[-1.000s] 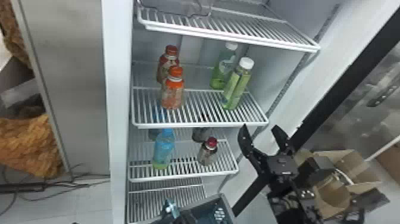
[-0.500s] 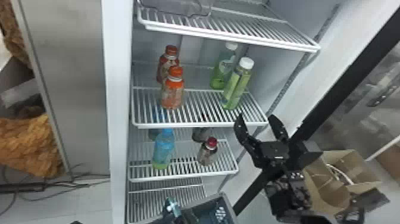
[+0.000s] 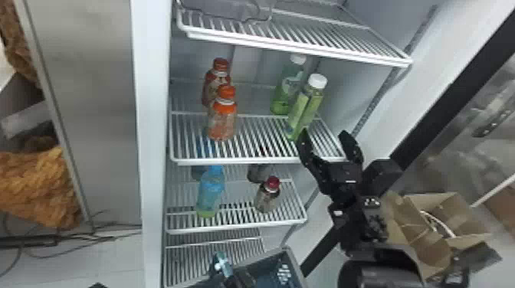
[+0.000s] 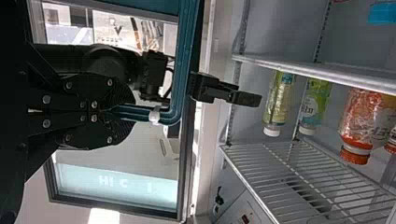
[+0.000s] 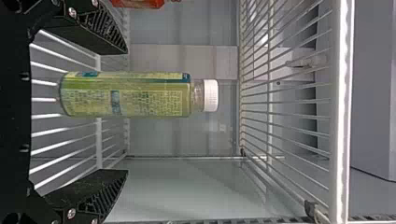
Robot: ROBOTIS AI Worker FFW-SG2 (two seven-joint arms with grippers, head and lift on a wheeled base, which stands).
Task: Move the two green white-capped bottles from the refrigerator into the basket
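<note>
Open fridge (image 3: 151, 153) took up the most room, ahead of R gripper (image 3: 325, 133). Mid shelf (image 3: 230, 162) stood ahead & L of it; open cardboard box (image 3: 429, 245) was off to its R, partly behind the R arm. Basket (image 3: 285, 251) was below & L of R gripper, at L gripper (image 3: 237, 277); L fingers were closed on nothing. R fingers were wide apart w/ nothing btwn them.

Both green btls, white caps, stood upright on mid shelf: near one (image 3: 306, 107) just past R fingertips, lined up w/ the gap but closer to the L-side finger, other one (image 3: 285, 90) behind it & a bit L. Orange-capped btls (image 3: 222, 118) were farther L of R gripper, same shelf. One shelf down, L of R gripper & lower: blue btl (image 3: 210, 189), then, nearer it, a small dark-red-capped btl (image 3: 267, 197).
</note>
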